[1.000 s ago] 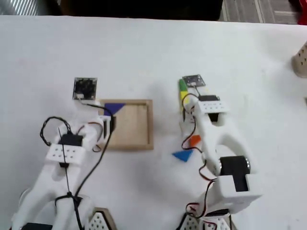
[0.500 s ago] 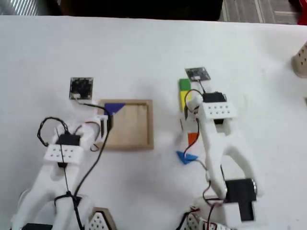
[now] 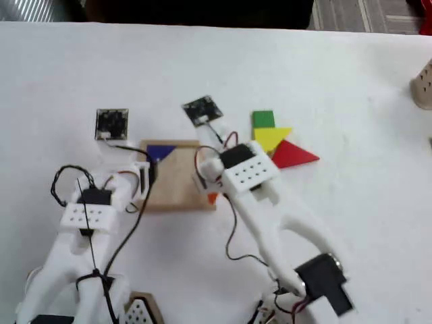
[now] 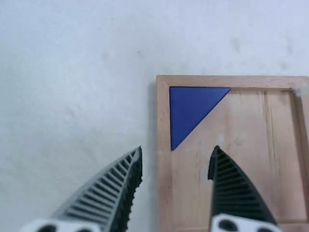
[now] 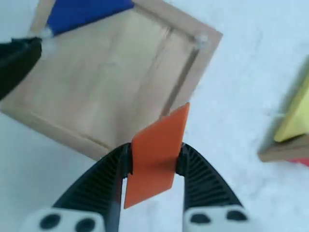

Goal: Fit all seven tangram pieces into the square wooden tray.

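Observation:
The square wooden tray [image 3: 182,196] lies at mid-table with a dark blue triangle [image 3: 160,151] in its far left corner. My left gripper [image 4: 176,158] is open, its fingers straddling the tray's left rim [image 4: 163,145] just short of the blue triangle [image 4: 190,110]. From above, the left gripper [image 3: 147,177] sits at the tray's left side. My right gripper [image 5: 154,152] is shut on an orange piece [image 5: 159,140], held above the tray's near right corner [image 5: 111,82]. The high view has the right gripper [image 3: 210,192] at the tray's right edge, with the orange piece [image 3: 213,198] peeking out.
To the right of the tray, a green square [image 3: 263,119], a yellow triangle [image 3: 271,137] and a red triangle [image 3: 291,154] lie together. A wooden peg block [image 3: 423,84] stands at the table's right edge. The far strip of the table is bare white.
The right arm swung left from the loose pieces to the tray's right edge, carrying the orange piece and uncovering the green, yellow and red pieces. The left arm barely moved.

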Robot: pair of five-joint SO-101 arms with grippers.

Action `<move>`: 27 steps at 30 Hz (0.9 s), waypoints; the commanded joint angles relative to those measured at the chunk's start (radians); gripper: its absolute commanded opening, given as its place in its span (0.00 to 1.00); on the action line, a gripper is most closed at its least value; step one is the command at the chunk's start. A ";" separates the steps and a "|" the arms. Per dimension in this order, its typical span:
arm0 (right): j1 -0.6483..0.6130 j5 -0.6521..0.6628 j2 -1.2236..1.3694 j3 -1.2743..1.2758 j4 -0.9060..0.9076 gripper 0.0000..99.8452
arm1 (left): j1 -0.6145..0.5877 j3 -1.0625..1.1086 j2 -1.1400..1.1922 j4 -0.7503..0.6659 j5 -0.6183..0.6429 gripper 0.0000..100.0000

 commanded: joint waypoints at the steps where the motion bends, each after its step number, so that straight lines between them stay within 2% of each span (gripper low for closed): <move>1: -0.033 -0.132 0.071 -0.084 -0.097 0.02 | -0.007 -0.021 -0.033 -0.020 0.000 0.23; 4: -0.053 -0.245 0.162 -0.152 -0.127 0.02 | -0.007 -0.021 -0.033 -0.020 0.000 0.23; 7: -0.073 -0.299 0.240 -0.239 -0.110 0.03 | -0.007 -0.021 -0.033 -0.020 0.000 0.23; 14: -0.128 -0.298 0.343 -0.368 0.025 0.29 | -0.007 -0.021 -0.033 -0.020 0.000 0.23; 16: -0.124 -0.298 0.348 -0.396 0.068 0.32 | -0.007 -0.021 -0.033 -0.020 0.000 0.23; 22: -0.036 -0.215 0.346 -0.554 0.312 0.29 | -0.002 -0.020 -0.035 -0.020 0.000 0.23; 27: 0.108 -0.124 0.348 -0.638 0.492 0.13 | 0.041 -0.014 -0.035 -0.020 0.002 0.22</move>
